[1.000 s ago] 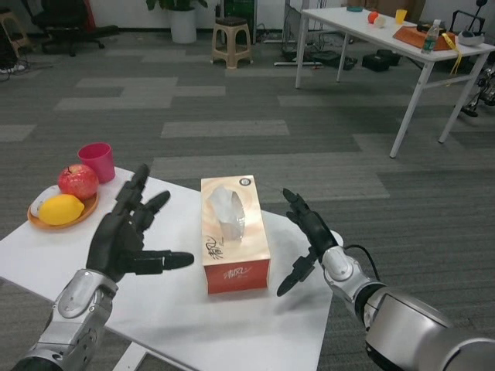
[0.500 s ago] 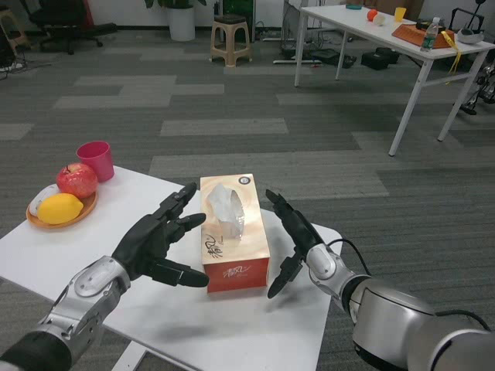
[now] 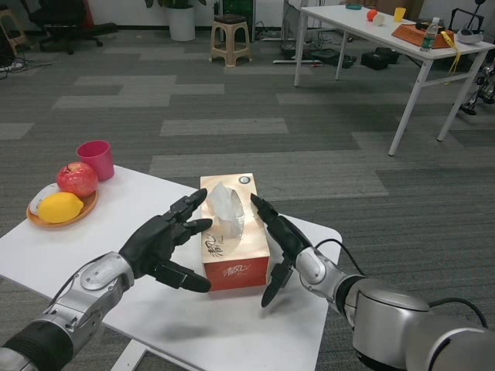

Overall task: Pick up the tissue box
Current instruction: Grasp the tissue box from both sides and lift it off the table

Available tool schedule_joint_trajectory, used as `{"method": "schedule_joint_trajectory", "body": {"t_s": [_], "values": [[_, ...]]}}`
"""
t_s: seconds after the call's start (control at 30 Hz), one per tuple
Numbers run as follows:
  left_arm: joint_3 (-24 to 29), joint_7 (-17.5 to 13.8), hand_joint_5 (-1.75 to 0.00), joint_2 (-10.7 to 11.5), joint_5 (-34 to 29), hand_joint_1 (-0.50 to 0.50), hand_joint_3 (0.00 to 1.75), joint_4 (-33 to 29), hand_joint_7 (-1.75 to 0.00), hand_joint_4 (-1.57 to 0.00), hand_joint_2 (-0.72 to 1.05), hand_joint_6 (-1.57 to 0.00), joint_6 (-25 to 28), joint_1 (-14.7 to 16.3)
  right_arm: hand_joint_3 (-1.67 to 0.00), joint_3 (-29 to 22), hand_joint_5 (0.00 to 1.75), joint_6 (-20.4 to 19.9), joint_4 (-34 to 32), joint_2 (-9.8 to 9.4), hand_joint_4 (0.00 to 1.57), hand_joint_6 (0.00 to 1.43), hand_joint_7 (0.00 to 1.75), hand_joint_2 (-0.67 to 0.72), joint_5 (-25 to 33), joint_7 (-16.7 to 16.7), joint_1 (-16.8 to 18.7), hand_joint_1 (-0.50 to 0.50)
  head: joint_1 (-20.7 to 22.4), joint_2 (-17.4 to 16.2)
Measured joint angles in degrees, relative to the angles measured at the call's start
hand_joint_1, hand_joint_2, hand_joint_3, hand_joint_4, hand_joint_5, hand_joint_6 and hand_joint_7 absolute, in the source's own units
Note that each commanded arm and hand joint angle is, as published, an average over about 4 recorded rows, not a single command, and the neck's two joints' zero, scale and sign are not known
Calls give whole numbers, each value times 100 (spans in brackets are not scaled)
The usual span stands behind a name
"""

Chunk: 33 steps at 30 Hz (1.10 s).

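The orange tissue box (image 3: 236,249) lies lengthwise in the middle of the white table (image 3: 93,255), with a white tissue sticking out of its top. My left hand (image 3: 165,241) is at the box's left side, fingers spread, fingertips at its upper left edge and thumb by the front left corner. On the other side, my right hand (image 3: 274,234) lies along the box's right side with fingers stretched out, its thumb pointing down beside the front right corner. The box rests on the table between both hands.
A plate (image 3: 58,214) with a red apple (image 3: 76,178) and a yellow lemon (image 3: 59,207) sits at the table's left, a pink cup (image 3: 96,159) behind it. The table's right edge runs just past my right hand. Another white table (image 3: 387,35) and a stool (image 3: 231,39) stand far off.
Both hands have closed in on the box from either side, from well apart to right against its sides. The box has stayed in place.
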Motion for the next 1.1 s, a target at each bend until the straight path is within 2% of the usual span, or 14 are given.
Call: {"method": "schedule_joint_trajectory", "body": {"t_s": [0.17,0.4,0.6,0.7,0.83,0.9,1.1], "values": [[-12,-11,-62,10,-7,50,0,1,0,0,52,0,-9,-3,-8,65,10,12,-156,-41,14,0,10,22,2,36,6,-33,16,-2],[40,-72,-62,42,-13,50,0,-228,0,0,52,0,2,148,-8,83,10,40,-663,-290,8,0,7,15,8,246,171,-33,197,-44],[172,-167,-72,111,-7,50,0,-668,0,0,52,0,155,433,-8,88,0,27,-1058,-460,4,0,10,12,9,396,334,-33,357,-455],[251,-223,-72,152,9,50,0,-939,0,0,52,0,272,606,-8,80,7,-50,-1365,-535,3,0,9,9,1,523,474,-33,441,-641],[347,-253,-72,206,22,50,0,-1187,0,0,52,0,394,784,-8,10,0,-121,-1716,-643,0,0,7,9,-5,649,657,-33,483,-730],[388,-262,-72,245,23,50,0,-1304,0,0,52,0,461,859,-8,-65,5,-128,-1886,-722,0,0,7,9,-5,699,770,-33,478,-757],[488,-330,-72,389,26,50,0,-1711,0,0,47,0,729,1066,-16,-415,0,-193,-2515,-947,0,0,7,9,-10,834,1284,-33,428,-868]]}}
